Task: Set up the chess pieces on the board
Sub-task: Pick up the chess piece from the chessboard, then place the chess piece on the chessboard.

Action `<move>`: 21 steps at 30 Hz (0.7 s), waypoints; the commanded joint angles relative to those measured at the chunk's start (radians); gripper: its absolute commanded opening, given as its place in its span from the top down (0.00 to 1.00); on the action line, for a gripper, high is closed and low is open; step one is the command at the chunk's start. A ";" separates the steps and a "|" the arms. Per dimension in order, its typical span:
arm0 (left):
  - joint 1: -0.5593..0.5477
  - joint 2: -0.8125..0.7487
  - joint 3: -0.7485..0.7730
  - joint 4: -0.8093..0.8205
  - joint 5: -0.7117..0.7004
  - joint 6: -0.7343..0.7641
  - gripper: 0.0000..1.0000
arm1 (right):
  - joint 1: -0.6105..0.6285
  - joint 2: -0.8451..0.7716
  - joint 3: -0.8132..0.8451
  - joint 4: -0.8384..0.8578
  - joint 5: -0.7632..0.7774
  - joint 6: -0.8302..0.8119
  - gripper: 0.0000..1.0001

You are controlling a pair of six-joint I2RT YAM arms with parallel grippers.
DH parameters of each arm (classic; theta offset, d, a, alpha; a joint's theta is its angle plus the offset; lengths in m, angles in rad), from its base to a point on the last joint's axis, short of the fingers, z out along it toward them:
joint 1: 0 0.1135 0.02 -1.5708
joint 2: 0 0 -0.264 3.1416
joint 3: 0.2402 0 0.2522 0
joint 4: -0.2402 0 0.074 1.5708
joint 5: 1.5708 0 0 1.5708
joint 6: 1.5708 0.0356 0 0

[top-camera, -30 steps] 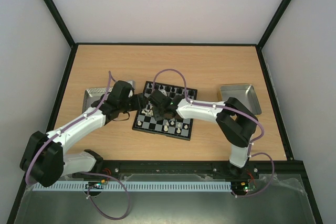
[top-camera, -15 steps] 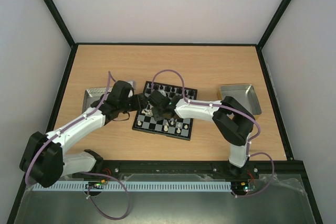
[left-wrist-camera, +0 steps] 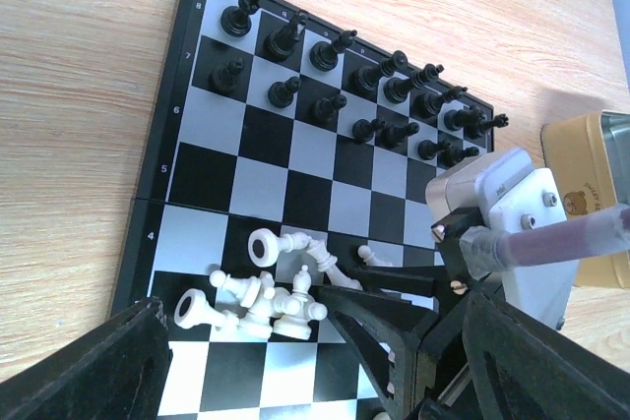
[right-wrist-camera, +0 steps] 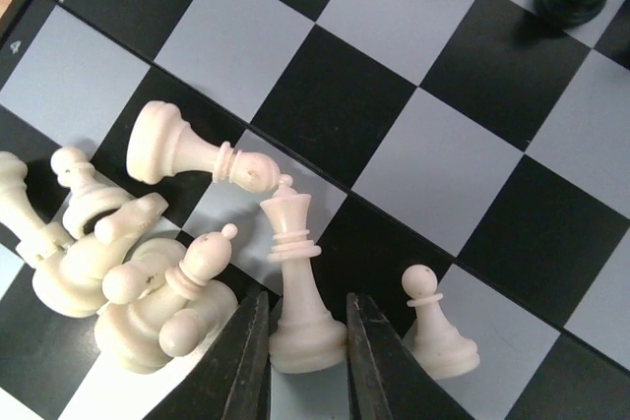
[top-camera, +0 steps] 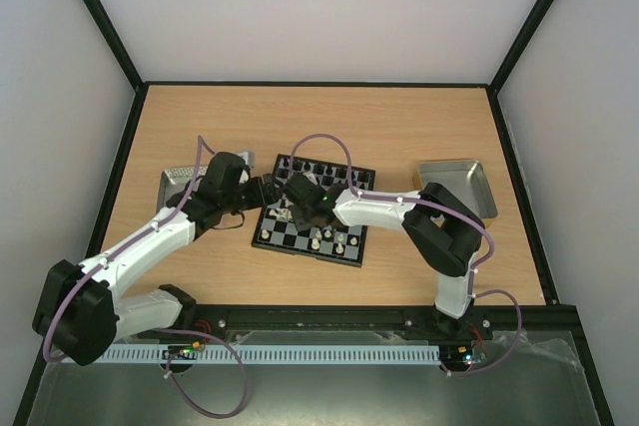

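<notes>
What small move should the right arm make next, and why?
Probably lift straight up. The right end effector seems closed on the base of the upright tall white piece, with a heap of fallen white pieces on one side and a white pawn on the other; a sideways drag could knock them.

Left gripper (top-camera: 262, 191) gapes wide at the left edge of the board (top-camera: 351, 248); right gripper (right-wrist-camera: 307, 366) pinches 1 white piece (right-wrist-camera: 295, 272) over its left half.
</notes>
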 commanded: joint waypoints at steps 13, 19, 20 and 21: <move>0.021 -0.101 -0.001 0.064 0.155 0.019 0.00 | -0.005 -0.354 -0.241 0.301 -0.022 -0.130 0.90; 0.044 -0.151 0.017 0.103 0.332 -0.011 0.00 | -0.005 -0.571 -0.371 0.448 -0.130 -0.230 0.90; 0.053 -0.151 0.027 0.106 0.386 -0.026 0.02 | -0.005 -0.600 -0.390 0.469 -0.138 -0.243 0.90; 0.058 -0.150 0.035 0.115 0.443 -0.041 0.05 | -0.004 -0.628 -0.407 0.492 -0.153 -0.257 0.90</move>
